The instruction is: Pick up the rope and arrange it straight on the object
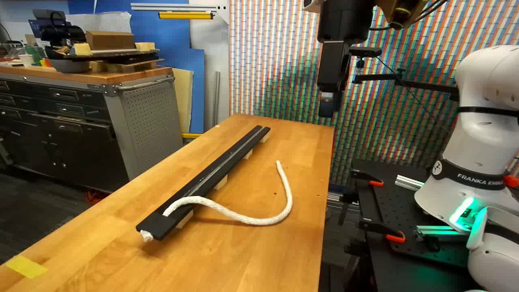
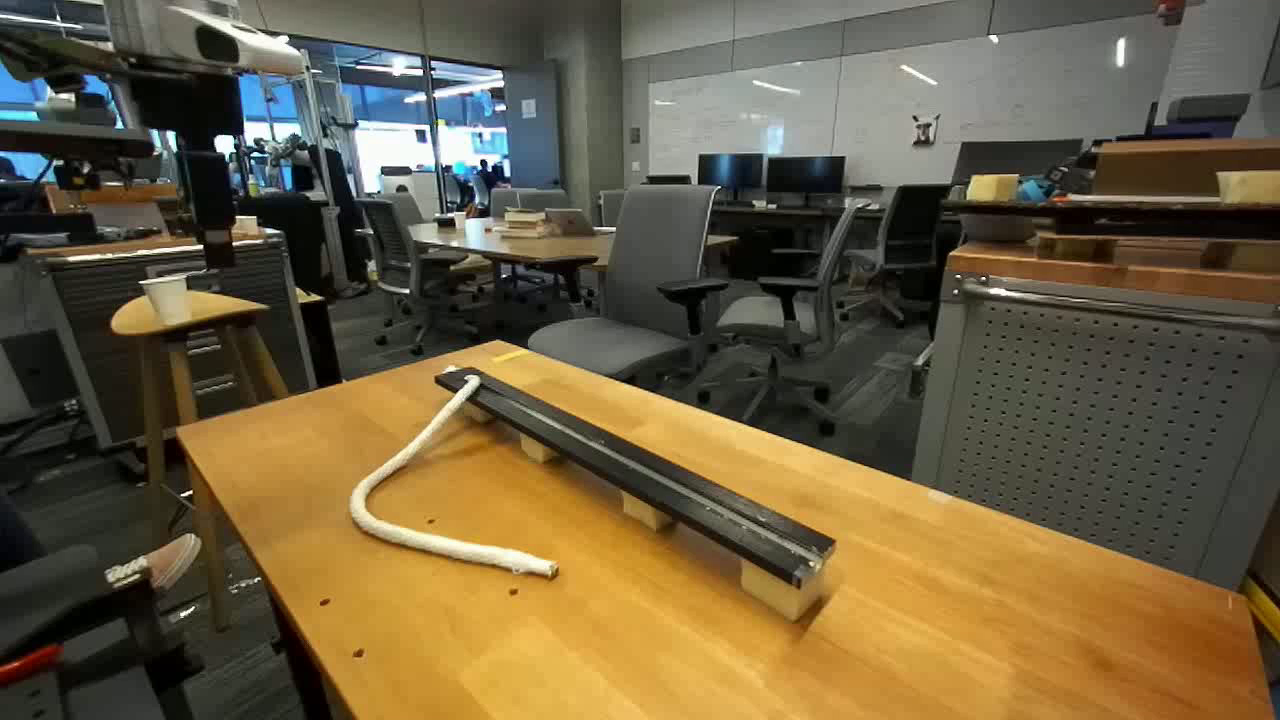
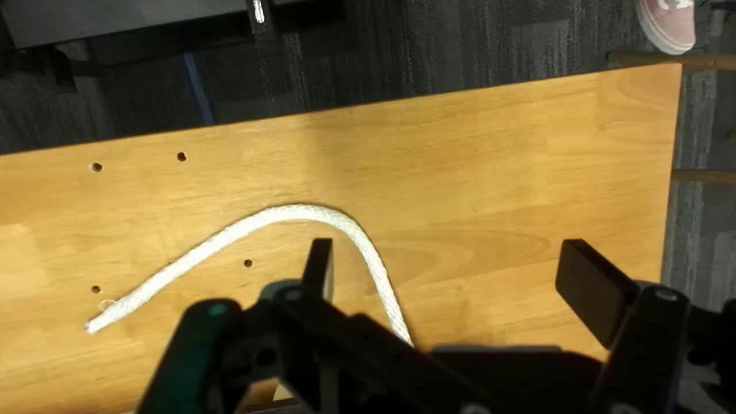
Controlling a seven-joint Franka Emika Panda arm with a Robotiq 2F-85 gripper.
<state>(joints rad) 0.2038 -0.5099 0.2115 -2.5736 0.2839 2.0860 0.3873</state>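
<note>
Gripper [image 3: 451, 273] hangs spread and empty in the wrist view, rope [image 3: 287, 213] at its ten o'clock; pickup seems due, needing a descent to the free length. In an exterior view, one rope end rests on the bar [image 2: 640, 472] near its ten o'clock tip; at nine, a cup [image 2: 167, 300], contents hidden.

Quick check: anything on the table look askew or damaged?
Yes. The rope isn't straight: it bows over the tabletop, only one end resting on the black bar. At that end of the bar, a whitish lump looks out of place; unclear what. A loose thread by the rope's other end may be fraying.
</note>
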